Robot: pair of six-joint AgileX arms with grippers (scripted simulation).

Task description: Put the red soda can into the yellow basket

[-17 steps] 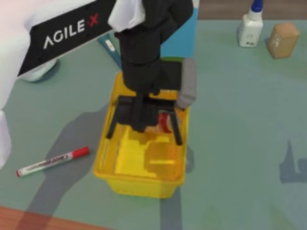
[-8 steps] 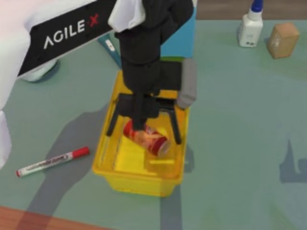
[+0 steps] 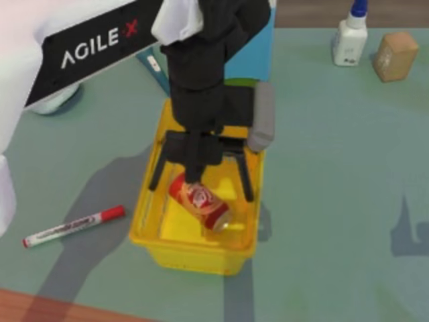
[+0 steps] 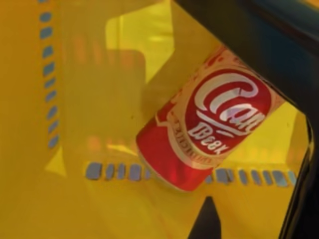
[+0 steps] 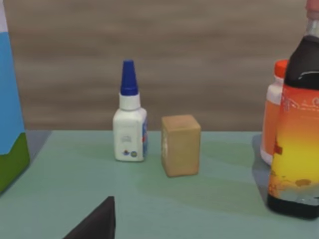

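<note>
— Where is the red soda can [image 3: 199, 204]?
— Lying tilted inside the yellow basket [image 3: 195, 253], free of any grip.
— And the left gripper [image 3: 200, 176]?
— Directly above the basket, fingers spread wide, holding nothing, apparently.

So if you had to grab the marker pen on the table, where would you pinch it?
Pinch the marker pen around the middle of its white barrel, coming straight down from above. It lies flat on the table, slanted, with open space around it. Fingers should close across its thin width, not along its length.
</note>
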